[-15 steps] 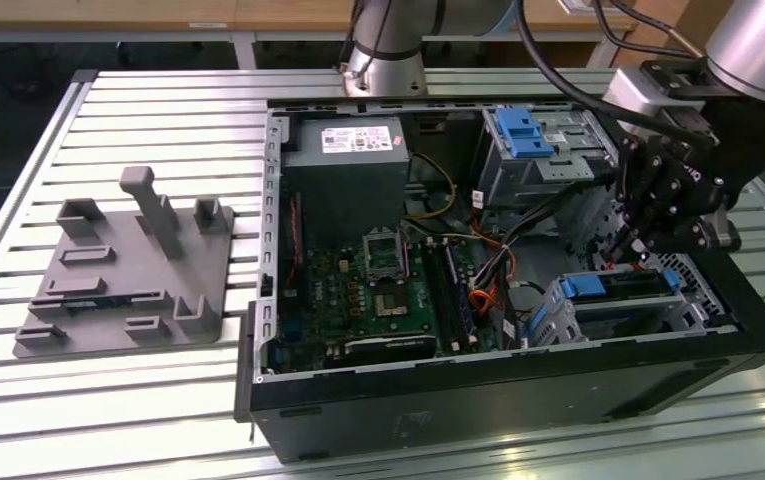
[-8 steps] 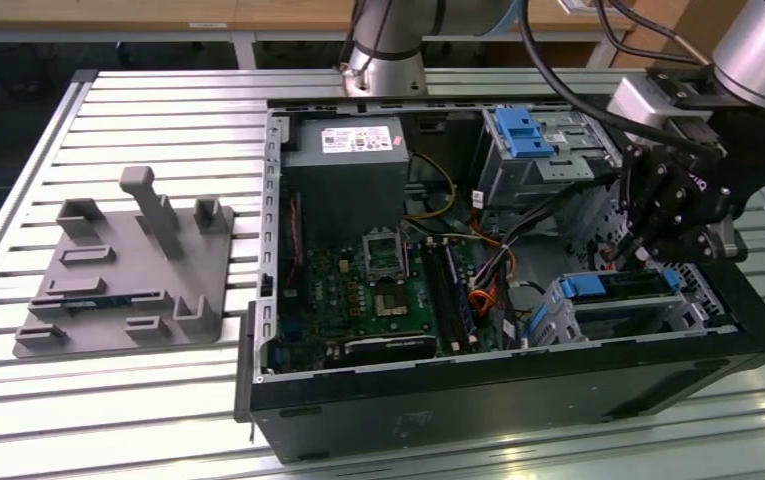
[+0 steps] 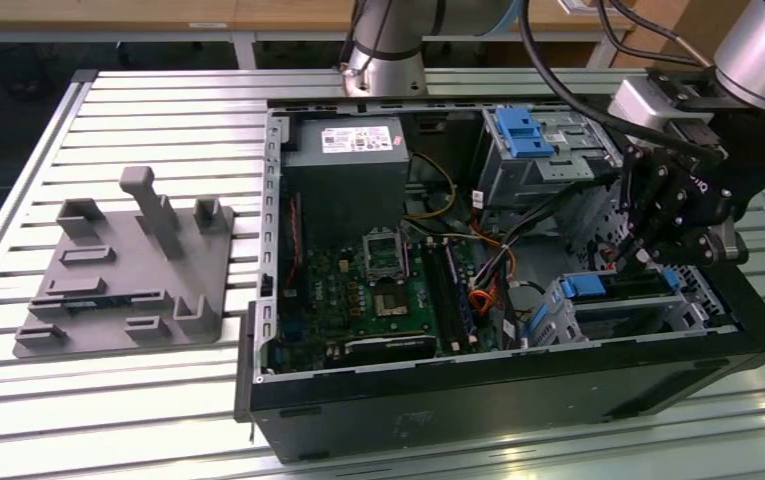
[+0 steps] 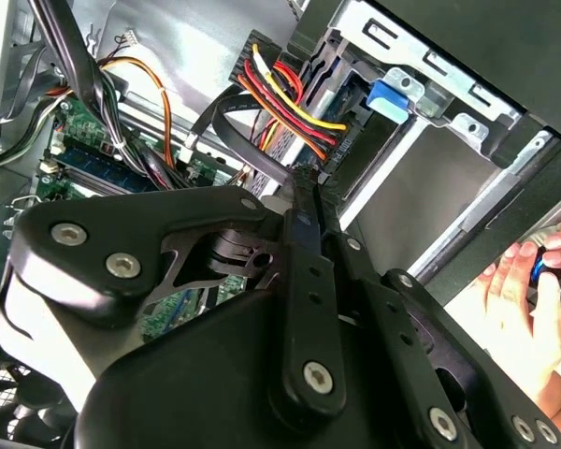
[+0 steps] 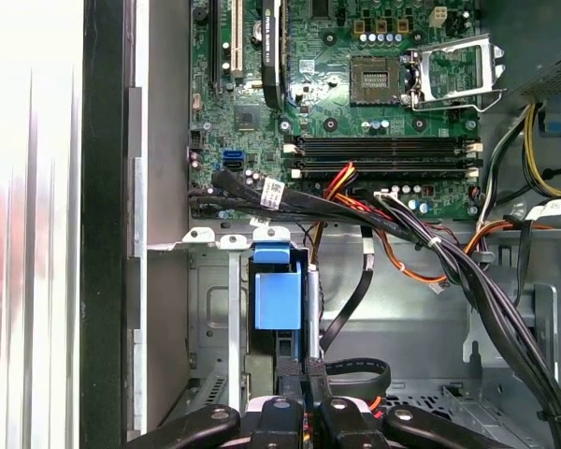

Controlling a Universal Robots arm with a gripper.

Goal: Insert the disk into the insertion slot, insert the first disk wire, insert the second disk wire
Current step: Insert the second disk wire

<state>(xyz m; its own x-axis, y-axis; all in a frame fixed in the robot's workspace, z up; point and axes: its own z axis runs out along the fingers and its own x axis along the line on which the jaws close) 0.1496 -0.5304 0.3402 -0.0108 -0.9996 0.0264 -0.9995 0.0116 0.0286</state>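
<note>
The disk sits in the insertion slot, a grey metal cage at the case's corner on the exterior view's right. The disk's blue carrier rail shows at the cage mouth. My black gripper hangs just above that end of the cage, its thin fingers pressed together. A bundle of red, yellow and black wires and a flat black cable lie right by the fingertips. Whether anything is pinched between them is hidden.
The open computer case lies on a slatted metal table. A taller grey bay with a blue latch stands behind. The motherboard and loose cables are beside the cage. A grey fixture lies on the exterior view's left. A person's hand rests outside the case.
</note>
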